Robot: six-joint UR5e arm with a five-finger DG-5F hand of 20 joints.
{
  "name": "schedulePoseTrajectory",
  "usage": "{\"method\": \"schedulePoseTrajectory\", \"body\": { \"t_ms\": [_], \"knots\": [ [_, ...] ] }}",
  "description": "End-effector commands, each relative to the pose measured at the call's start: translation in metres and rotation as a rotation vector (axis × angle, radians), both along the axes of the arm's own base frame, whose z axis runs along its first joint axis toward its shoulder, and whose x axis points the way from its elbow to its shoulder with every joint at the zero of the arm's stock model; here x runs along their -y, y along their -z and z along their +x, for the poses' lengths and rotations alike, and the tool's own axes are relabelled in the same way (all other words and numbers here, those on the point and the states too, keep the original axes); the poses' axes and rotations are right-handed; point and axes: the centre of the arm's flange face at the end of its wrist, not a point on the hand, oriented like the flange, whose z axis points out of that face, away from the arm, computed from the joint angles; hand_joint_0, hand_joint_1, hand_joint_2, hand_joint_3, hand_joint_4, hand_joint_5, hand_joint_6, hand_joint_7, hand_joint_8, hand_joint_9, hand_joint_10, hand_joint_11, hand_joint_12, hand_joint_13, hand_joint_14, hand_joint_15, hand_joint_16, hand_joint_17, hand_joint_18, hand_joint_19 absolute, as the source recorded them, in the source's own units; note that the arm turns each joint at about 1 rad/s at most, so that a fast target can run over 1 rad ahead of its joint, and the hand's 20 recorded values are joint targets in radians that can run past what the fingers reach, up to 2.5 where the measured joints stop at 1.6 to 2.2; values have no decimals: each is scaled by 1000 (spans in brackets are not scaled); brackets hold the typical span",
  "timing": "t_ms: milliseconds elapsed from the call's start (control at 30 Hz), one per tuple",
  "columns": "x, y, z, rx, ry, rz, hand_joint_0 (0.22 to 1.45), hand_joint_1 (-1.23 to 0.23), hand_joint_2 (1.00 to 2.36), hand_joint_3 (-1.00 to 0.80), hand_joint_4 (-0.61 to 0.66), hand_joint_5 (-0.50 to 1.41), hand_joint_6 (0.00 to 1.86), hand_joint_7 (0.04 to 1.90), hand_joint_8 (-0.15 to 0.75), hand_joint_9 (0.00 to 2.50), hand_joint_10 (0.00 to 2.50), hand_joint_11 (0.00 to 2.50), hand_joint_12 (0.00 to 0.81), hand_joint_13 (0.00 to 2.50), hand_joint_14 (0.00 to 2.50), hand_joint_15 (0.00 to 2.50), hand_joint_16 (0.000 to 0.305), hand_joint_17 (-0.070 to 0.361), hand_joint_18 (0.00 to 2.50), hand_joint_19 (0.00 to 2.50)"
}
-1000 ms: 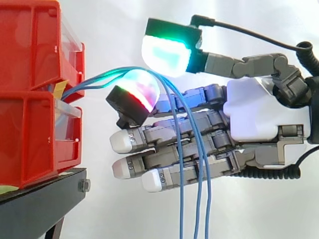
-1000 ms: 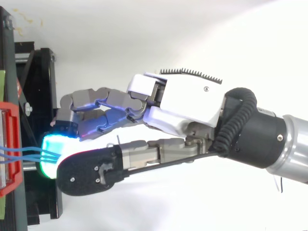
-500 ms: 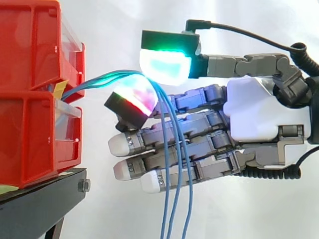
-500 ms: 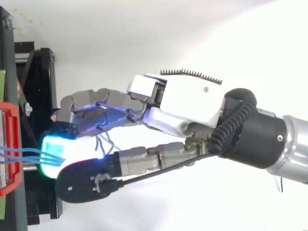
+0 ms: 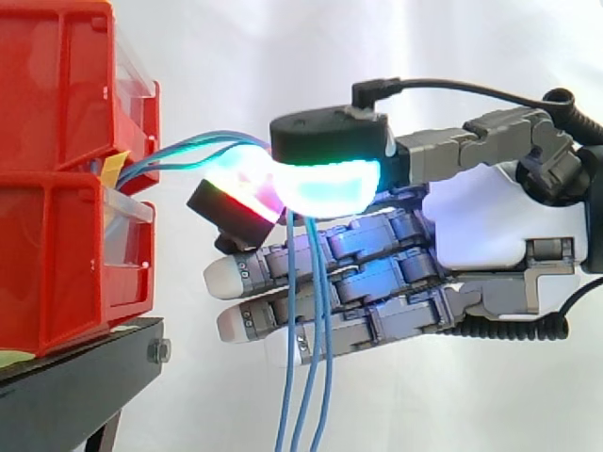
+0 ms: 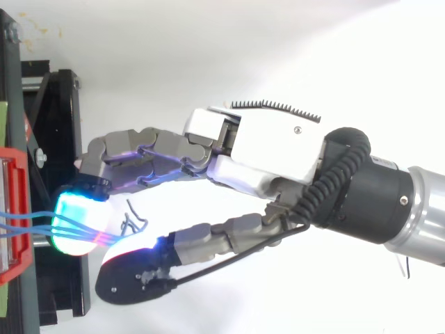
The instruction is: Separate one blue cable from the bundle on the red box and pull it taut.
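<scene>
- Blue cables (image 6: 31, 226): hang nearest the side camera as three strands, dropping in front of the straight fingers (image 5: 377, 273) and out past the bottom edge.
- Higher up: pass under the thumb's green-cyan pad (image 5: 330, 184), which presses against the red-magenta pad (image 5: 240, 202) of one curled finger, so pinched between the two; all strands there together, none apart from the rest.
- Hand (image 5: 480, 221): reaches in from the right, white palm upright, thumb on top; other fingers stretched level toward the bins, white tips short of them, holding nothing.
- From above: lie side by side across the curled finger's glowing pad, then curl loosely in the gap between thumb and fingers.
- Left of the pinch: run in a curve, not a straight line, down to the seam between two stacked red bins (image 5: 66, 188), beside a yellow tab (image 5: 111, 168).
- Black stand (image 5: 75, 372): carries the bins.
- White curtain (image 5: 452, 56): closes off the back.
</scene>
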Motion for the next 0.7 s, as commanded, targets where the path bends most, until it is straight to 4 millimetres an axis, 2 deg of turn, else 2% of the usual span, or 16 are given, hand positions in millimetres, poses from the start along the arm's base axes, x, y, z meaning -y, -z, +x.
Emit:
{"method": "schedulePoseTrajectory", "body": {
  "t_ms": [0,133,300,467,667],
  "knots": [
    [0,-1,0,2,-2,0,678,-858,1012,-320,178,-151,503,1102,257,499,8,271,334,255,2,74,48,107,316,292],
    [0,-1,0,0,0,0,606,-744,1003,-451,217,-141,503,1106,283,567,8,284,345,298,3,96,48,108,336,328],
    [1,1,0,-1,1,1,595,-679,1002,-474,230,-134,503,1107,293,598,10,285,347,327,3,106,48,109,361,342],
    [1,1,0,-1,1,1,628,-664,1005,-441,239,-122,503,1129,297,632,8,295,351,358,4,112,48,108,404,350],
    [1,0,0,-1,1,0,724,-735,1016,-272,223,-106,503,1196,302,658,8,297,351,380,4,115,48,107,419,354]
  ]
}}
